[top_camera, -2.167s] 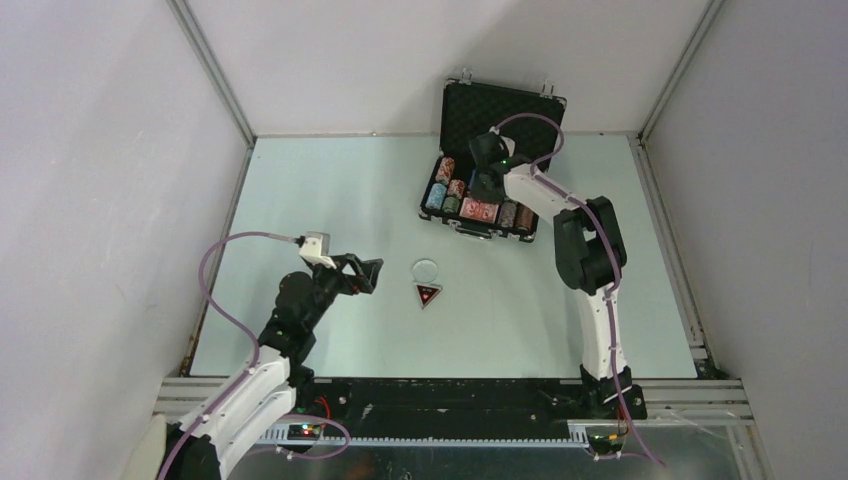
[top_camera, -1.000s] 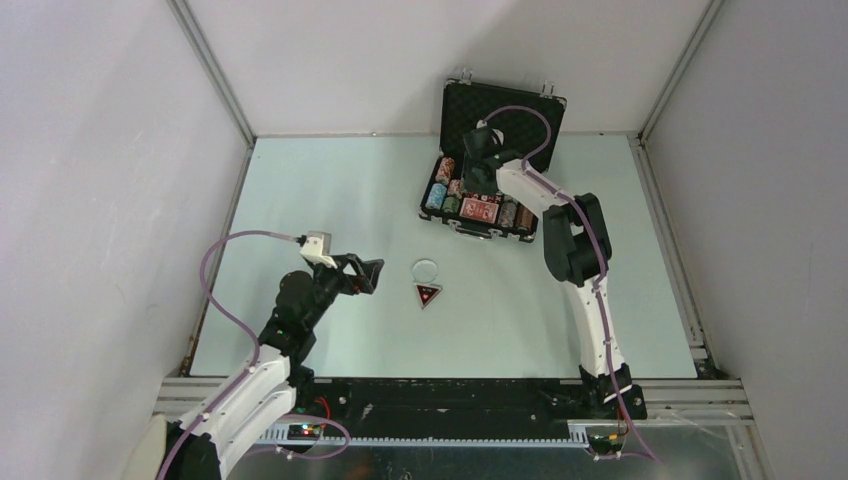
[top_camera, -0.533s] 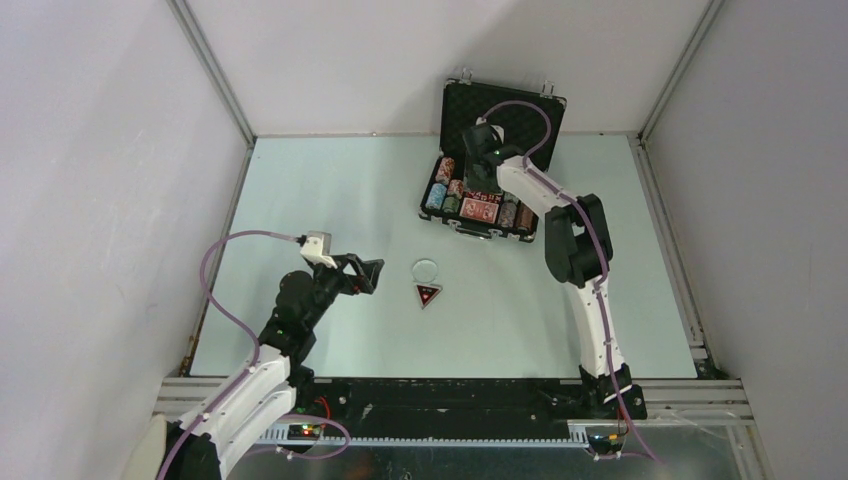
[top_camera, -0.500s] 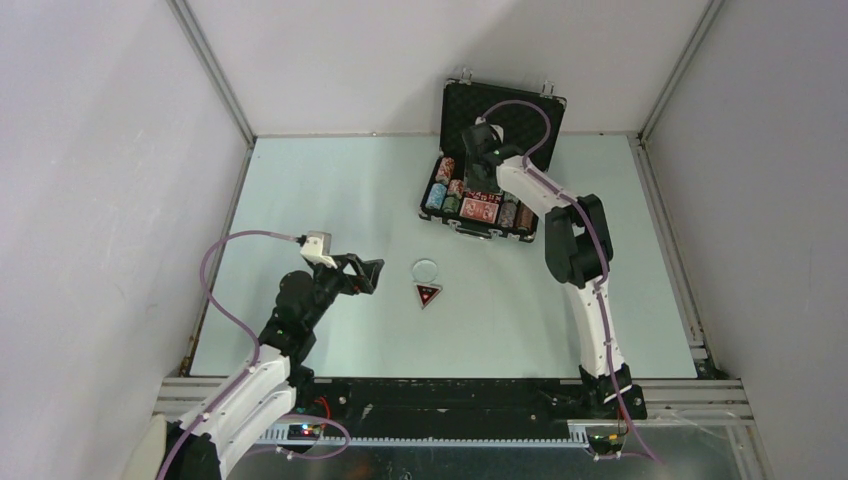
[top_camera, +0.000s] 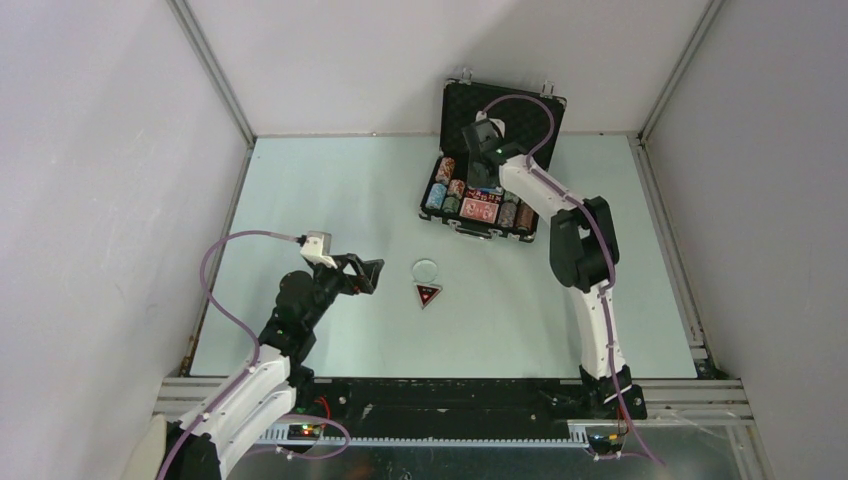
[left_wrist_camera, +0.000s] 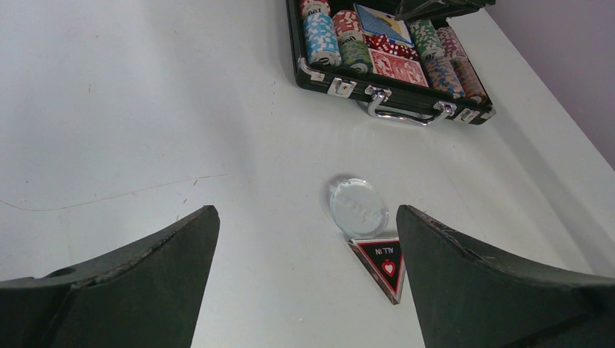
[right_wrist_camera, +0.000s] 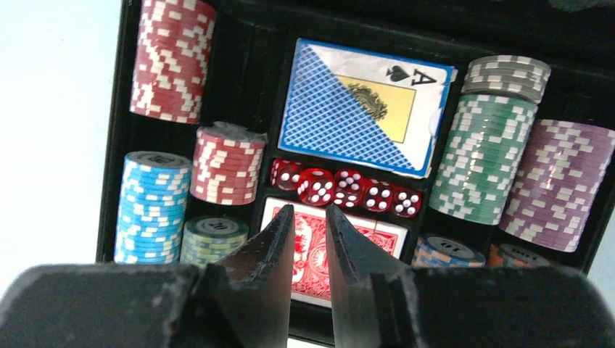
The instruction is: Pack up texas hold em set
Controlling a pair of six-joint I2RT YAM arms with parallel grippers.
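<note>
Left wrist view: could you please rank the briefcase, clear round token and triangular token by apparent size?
1. briefcase, clearly largest.
2. clear round token and triangular token look about alike; the triangular one lies nearer the camera, so I won't rank them.

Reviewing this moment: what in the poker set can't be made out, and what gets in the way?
- Right wrist view: the red-backed card deck is half hidden behind the fingers of the right gripper.
- Left wrist view: any marking on the clear round token is too blurred to read.
- Top view: the lid of the black briefcase is partly covered by the right arm.
</note>
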